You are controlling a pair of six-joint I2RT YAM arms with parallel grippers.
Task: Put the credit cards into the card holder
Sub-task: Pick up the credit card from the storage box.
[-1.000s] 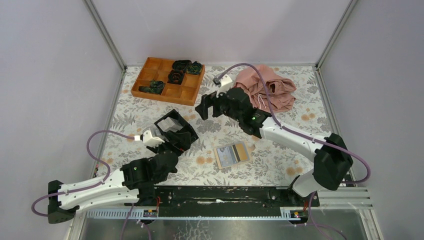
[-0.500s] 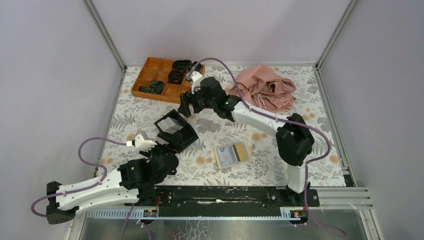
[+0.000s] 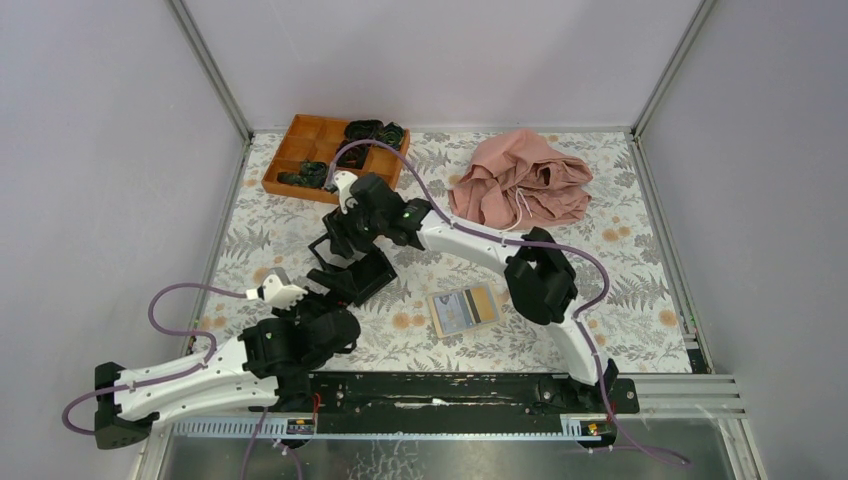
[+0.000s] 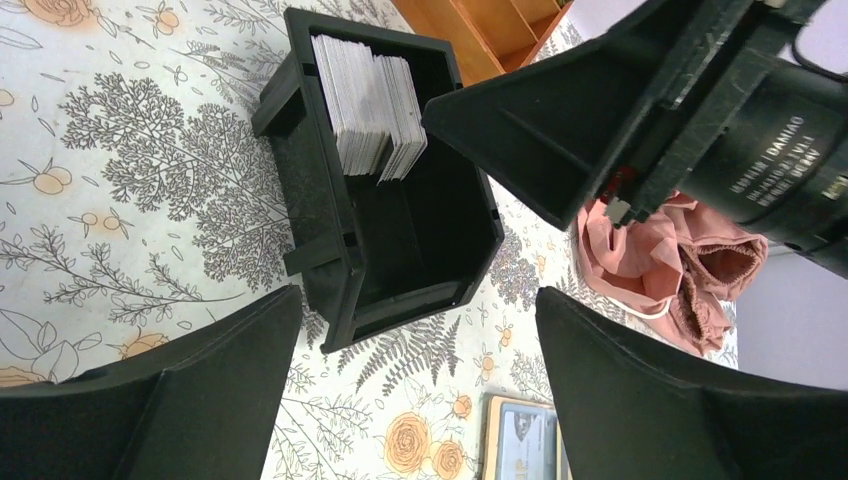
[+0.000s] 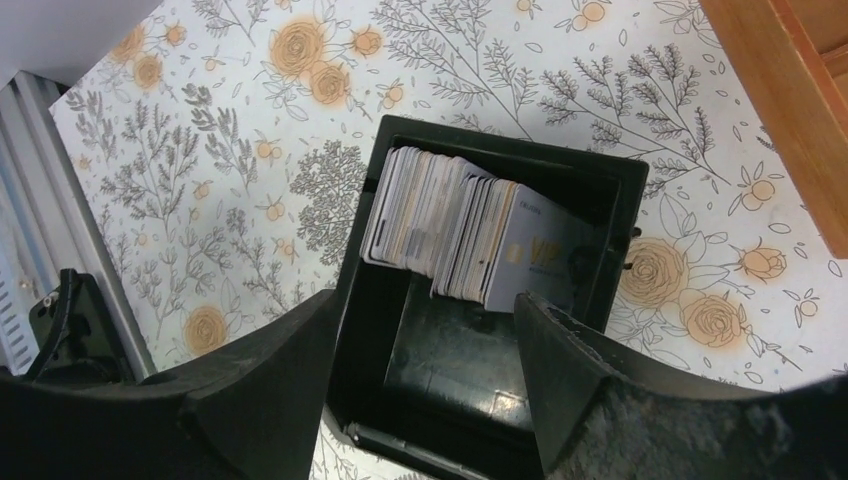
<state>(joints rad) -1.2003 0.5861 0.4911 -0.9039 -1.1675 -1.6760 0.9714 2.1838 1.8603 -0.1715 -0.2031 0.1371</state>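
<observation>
Your right gripper (image 5: 425,310) hangs over the credit cards (image 5: 450,235), jaws apart, empty; the cards stand on edge in the black box (image 5: 600,200), their row running jaw to jaw (left gripper (image 4: 415,310), likewise agape and empty, is farther off); the card holder (image 3: 464,309) lies well apart, toward the bases.

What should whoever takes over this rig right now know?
Left tool: open, empty, close to the black box.
Right tool: open, empty, over the credit cards standing stacked in that box.
Card holder: lying open on the table, apart from the box.
Done: no card gripped yet.
Left: grip a card, slide it into the holder, repeat.
</observation>
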